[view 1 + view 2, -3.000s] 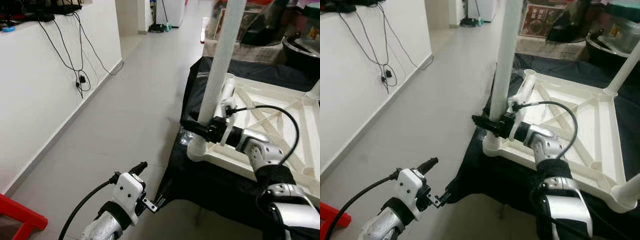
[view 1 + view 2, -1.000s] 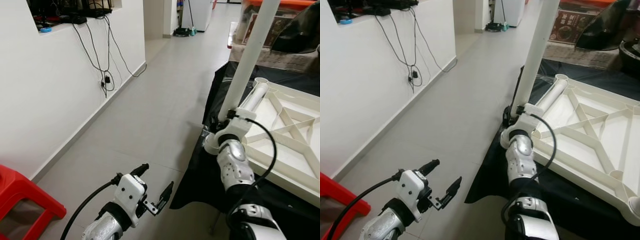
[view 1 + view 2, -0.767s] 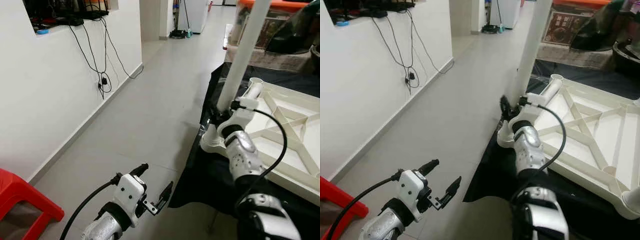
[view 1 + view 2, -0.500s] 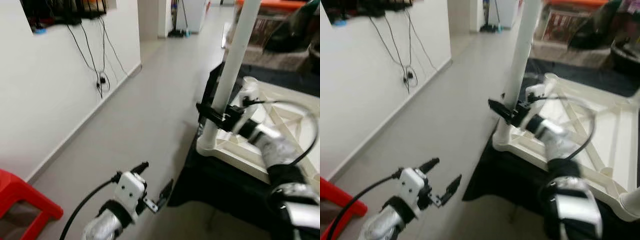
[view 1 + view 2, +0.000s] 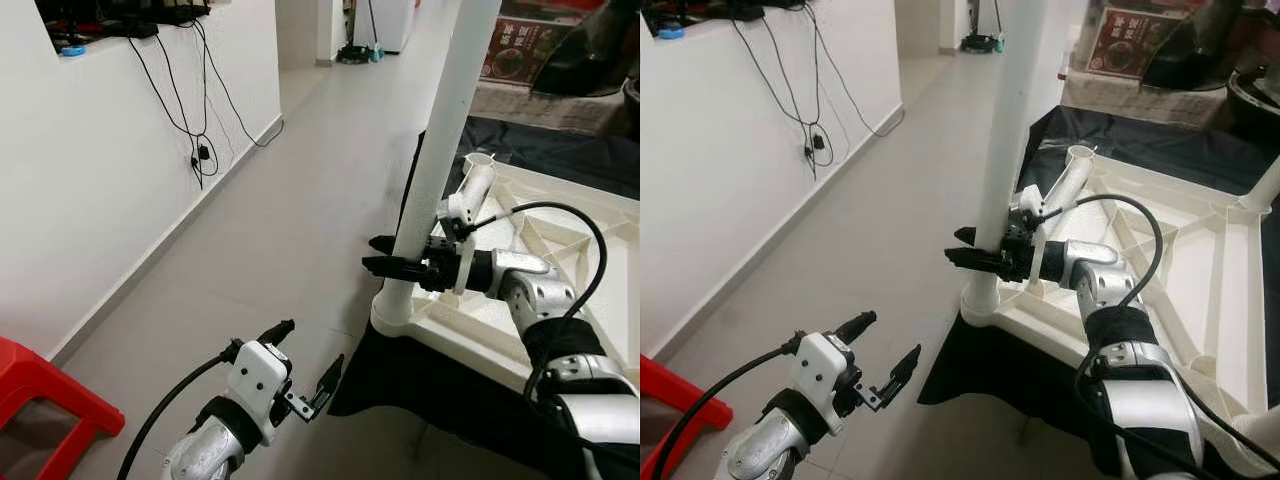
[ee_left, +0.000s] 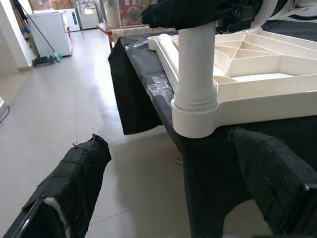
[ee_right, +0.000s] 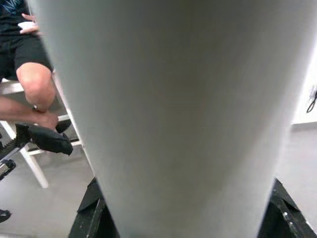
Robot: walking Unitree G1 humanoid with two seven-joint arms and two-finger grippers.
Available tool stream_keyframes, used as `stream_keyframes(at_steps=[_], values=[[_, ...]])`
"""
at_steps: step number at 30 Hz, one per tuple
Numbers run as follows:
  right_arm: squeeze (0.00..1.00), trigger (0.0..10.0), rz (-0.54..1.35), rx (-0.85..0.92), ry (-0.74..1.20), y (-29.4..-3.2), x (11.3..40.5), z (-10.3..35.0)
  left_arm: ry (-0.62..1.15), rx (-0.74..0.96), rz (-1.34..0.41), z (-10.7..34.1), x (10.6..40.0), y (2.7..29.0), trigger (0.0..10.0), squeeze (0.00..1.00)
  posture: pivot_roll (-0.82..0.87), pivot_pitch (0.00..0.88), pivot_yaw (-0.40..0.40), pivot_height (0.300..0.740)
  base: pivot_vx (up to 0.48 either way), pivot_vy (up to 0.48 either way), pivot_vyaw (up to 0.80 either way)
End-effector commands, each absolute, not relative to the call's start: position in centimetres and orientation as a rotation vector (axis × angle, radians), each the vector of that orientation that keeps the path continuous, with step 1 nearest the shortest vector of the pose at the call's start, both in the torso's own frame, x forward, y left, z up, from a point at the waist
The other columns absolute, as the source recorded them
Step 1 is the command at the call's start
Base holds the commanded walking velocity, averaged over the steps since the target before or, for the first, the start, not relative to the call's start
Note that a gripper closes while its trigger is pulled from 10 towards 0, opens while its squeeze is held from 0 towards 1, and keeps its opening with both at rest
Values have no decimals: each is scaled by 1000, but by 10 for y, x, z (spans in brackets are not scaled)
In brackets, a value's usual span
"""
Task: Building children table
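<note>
An upturned white plastic table top (image 5: 560,330) lies on a black-covered surface. A white table leg (image 5: 440,170) stands upright in its near corner socket (image 5: 398,312). My right gripper (image 5: 372,254) reaches in from the right and is shut on that leg just above the socket, its fingers (image 5: 970,258) sticking out to the left. In the right wrist view the leg (image 7: 163,114) sits between the jaws. My left gripper (image 5: 308,348) hangs open low over the floor, left of the table corner, with nothing in it. A second white tube (image 5: 478,184) lies along the top's left edge.
A white wall with hanging cables (image 5: 200,150) runs along the left, and a red stool (image 5: 45,400) stands at the lower left. Grey floor (image 5: 290,210) lies between wall and table. Another upright leg (image 5: 1262,180) stands at the far corner. A seated person's knee (image 7: 34,82) is beyond.
The camera has shifted. My right forearm has swung round from below the leg to its right side, so the fingers now point left across it. The left gripper stays low and open.
</note>
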State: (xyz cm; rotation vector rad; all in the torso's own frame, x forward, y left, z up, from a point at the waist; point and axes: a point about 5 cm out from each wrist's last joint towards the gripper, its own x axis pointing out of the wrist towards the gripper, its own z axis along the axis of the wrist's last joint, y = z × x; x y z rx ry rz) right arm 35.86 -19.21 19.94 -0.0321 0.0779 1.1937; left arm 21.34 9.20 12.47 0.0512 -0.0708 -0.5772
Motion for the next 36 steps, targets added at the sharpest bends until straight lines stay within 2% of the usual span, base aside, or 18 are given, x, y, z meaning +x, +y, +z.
stream_keyframes(at_steps=[1, 2, 6, 7, 8, 9, 10, 11, 12, 15, 17, 19, 28, 29, 33, 34, 35, 36], values=[[0, 0, 1188, -25, 88, -191, 357, 192, -42, 51, -573, 120, 212, 93, 10000, 0, 116, 71, -19, 740, 0, 0, 0], [0, 0, 1122, -1, 42, -190, 358, 192, -41, 51, -574, 120, 212, 93, 10000, 0, 115, 69, -19, 740, 0, 0, 0], [0, 0, 1073, 18, 12, -190, 359, 192, -41, 51, -574, 120, 213, 93, 10000, 0, 115, 69, -19, 740, 0, 0, 0], [0, 0, 953, 48, -20, -190, 363, 190, -40, 51, -575, 120, 213, 93, 10000, 0, 113, 70, -17, 740, 0, 0, 0], [0, 0, 953, 48, -20, -190, 363, 190, -40, 51, -575, 120, 213, 93, 10000, 0, 113, 70, -17, 740, 0, 0, 0], [0, 0, 768, 86, -36, -194, 370, 187, -38, 50, -576, 119, 213, 93, 10000, 0, 112, 71, -14, 740, 0, 0, 0], [0, 0, 768, 86, -36, -194, 370, 187, -38, 50, -576, 119, 213, 93, 10000, 0, 112, 71, -14, 740, 0, 0, 0], [0, 0, 528, 84, -49, -201, 376, 185, -37, 50, -579, 119, 213, 93, 10000, 0, 107, 73, -7, 740, 0, 0, 0], [0, 0, 528, 84, -49, -201, 376, 185, -37, 50, -579, 119, 213, 93, 10000, 0, 107, 73, -7, 740, 0, 0, 0], [0, 0, -262, 39, -16, -243, 364, 170, -33, 51, -585, 119, 213, 94, 10000, 0, 97, 74, -4, 740, 0, 0, 0], [0, 0, -262, 39, -16, -243, 364, 170, -33, 51, -585, 119, 213, 94, 10000, 0, 97, 74, -4, 740, 0, 0, 0], [0, 0, -516, 34, -25, -256, 344, 169, -30, 53, -589, 119, 214, 94, 10000, 0, 95, 74, -1, 740, 0, 0, 0], [0, 0, -650, 36, -32, -254, 332, 169, -28, 53, -591, 118, 213, 93, 10000, 0, 96, 69, -8, 740, 0, 0, 0], [0, 8824, -617, 69, -39, -246, 334, 167, -28, 52, -591, 118, 213, 93, 10000, 0, 94, 64, -11, 740, 0, 0, 0], [0, 8824, -614, 93, -44, -239, 336, 166, -28, 51, -592, 118, 213, 92, 10000, 0, 94, 64, -11, 740, 0, 0, 0], [1000, 10000, -547, 111, -86, -228, 340, 170, -27, 51, -591, 118, 213, 92, 10000, 0, 98, 62, -13, 740, 0, 0, 0], [1000, 10000, -514, 115, -120, -220, 342, 174, -26, 51, -591, 117, 213, 92, 10000, 0, 96, 60, -11, 740, 0, 0, 0], [867, 10000, -481, 110, -144, -215, 343, 177, -24, 51, -591, 117, 213, 92, 10000, 0, 95, 56, -11, 740, 0, 0, 0]])
